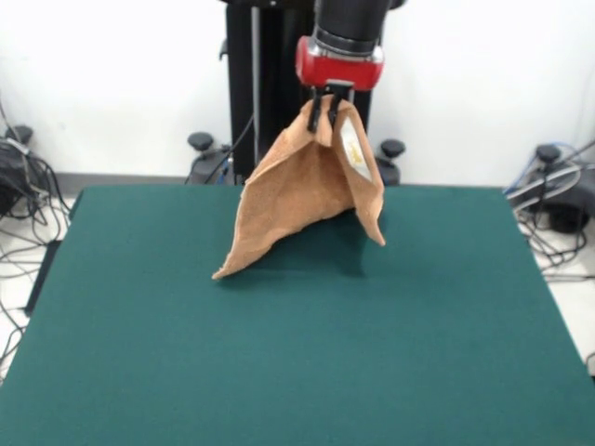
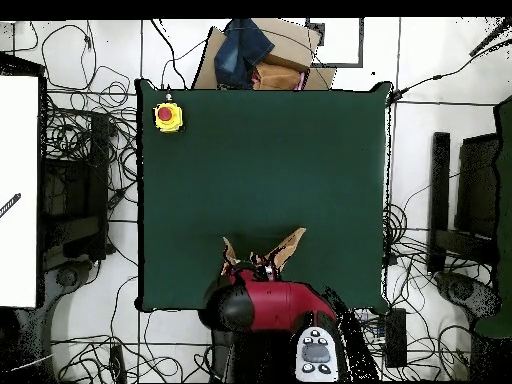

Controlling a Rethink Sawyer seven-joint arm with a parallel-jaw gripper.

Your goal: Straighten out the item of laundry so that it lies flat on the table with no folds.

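Observation:
The orange-tan towel [image 1: 302,190] hangs in the air from my gripper [image 1: 327,113], which is shut on its top corner. It drapes down in folds, with a white label showing near the top right. Its lowest left tip reaches the dark green table [image 1: 297,353] or nearly so; the right tip hangs above it. In the overhead view only two towel tips [image 2: 288,245] show past the red arm, near the table's [image 2: 260,150] bottom edge; the gripper is hidden under the arm there.
A yellow box with a red button [image 2: 168,117] sits at the table's top-left corner in the overhead view. A cardboard box with blue cloth [image 2: 255,55] lies beyond the top edge. Cables and equipment surround the table.

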